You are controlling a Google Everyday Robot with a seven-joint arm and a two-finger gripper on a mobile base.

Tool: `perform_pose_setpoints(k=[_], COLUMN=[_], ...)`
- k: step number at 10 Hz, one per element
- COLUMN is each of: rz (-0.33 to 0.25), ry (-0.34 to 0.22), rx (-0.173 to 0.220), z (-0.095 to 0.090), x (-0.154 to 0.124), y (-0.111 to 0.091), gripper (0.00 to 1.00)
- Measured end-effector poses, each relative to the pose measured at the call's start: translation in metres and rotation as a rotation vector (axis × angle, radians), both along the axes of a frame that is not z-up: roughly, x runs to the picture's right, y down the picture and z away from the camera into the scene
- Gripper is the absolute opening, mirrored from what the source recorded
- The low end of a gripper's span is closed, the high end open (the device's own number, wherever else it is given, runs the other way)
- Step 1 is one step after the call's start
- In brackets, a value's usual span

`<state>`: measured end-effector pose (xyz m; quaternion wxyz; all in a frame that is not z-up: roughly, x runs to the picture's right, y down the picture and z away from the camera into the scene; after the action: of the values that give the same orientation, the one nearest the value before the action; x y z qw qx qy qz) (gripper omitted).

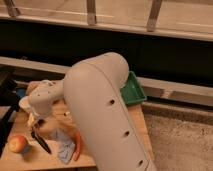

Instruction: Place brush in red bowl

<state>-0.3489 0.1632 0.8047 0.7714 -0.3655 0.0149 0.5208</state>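
Hovering just up & right of the apple [17, 144], gripper [35, 127] has fingers apart, over brush's top end. Brush [41, 143] lies slanted on counter [30, 160], just right of apple; cloth [63, 149] & carrot [77, 145] farther right.

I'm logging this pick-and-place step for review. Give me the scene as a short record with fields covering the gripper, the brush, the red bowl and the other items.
effector: gripper, open, low over the table's left part, at the brush's upper end
target: brush, lying slanted on the wooden table
goal: red bowl not in view, perhaps behind the arm
left of brush: apple
right of brush: blue-grey cloth, then carrot
far right: green tray
progress: brush not yet in a bowl
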Motion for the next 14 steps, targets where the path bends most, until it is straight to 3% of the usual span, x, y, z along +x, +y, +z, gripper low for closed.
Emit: perform_pose_setpoints(k=[3,10,11,14], rz=[-0.007,-0.061,-0.065,-0.066], ry=[-0.047,-0.068,-0.067,-0.054], rx=[-0.024,-0.112,-0.109,-0.109], z=[0.001,0.015,0.015,0.015], x=[-0.023,-0.043,-0.041,-0.033], y=[0.01,0.046,0.045,0.041], gripper=[0.8,0.8,0.77,0.46])
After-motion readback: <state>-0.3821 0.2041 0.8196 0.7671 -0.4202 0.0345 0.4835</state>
